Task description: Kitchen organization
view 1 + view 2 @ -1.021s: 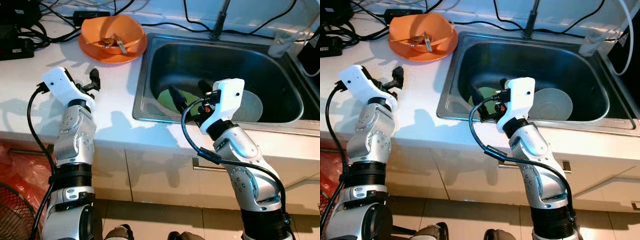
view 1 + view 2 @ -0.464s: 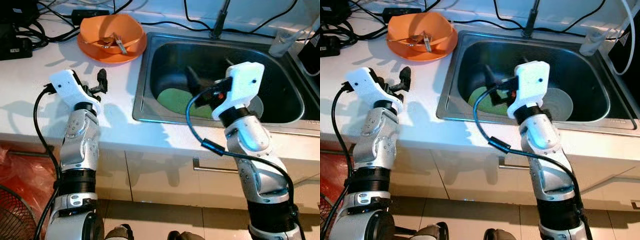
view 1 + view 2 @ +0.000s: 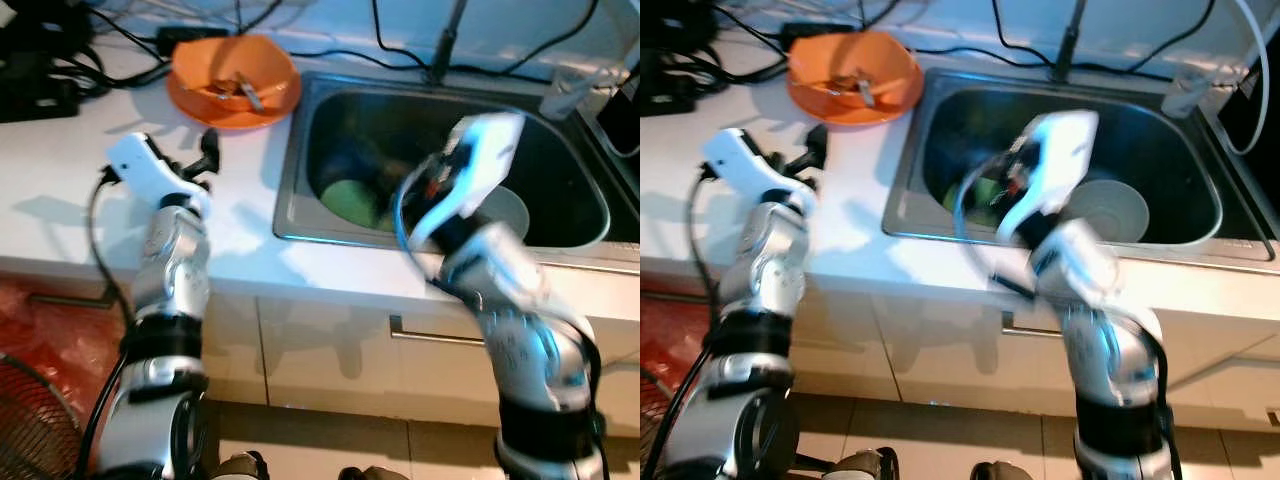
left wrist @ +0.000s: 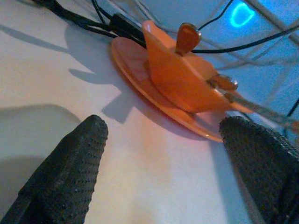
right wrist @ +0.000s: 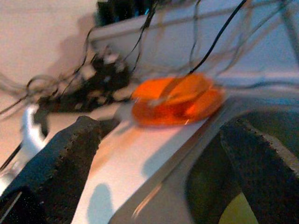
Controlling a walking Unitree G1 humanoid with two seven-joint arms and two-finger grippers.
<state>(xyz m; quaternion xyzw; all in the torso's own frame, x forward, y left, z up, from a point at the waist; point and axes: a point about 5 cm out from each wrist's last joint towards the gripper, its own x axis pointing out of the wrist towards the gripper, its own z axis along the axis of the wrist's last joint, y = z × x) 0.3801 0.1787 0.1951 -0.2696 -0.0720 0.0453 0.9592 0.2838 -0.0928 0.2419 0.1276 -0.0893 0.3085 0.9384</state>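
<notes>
I am standing before a white desk [image 3: 60,180] with a steel sink [image 3: 300,215] set into it and pale cabinet fronts with a bar handle [image 3: 440,335] lying below its edge. My left gripper [image 4: 163,154] is hovering over the desk beside the sink, its fingers [image 4: 65,172] spread apart and holding nothing, pointing toward an orange bowl [image 3: 232,68] that is sitting on an orange plate [image 4: 135,74] at the back of the desk; utensils [image 3: 245,90] are resting in the bowl. My right gripper [image 5: 159,158] is hanging over the sink, blurred in the head views, its fingers [image 5: 70,154] likewise parted and empty. In the basin a green plate [image 3: 350,200] is lying next to a pale bowl [image 3: 1110,205]. Black cables [image 3: 60,55] are trailing along the back of the desk, and a red object [image 3: 40,320] is lying on the floor at my left.
</notes>
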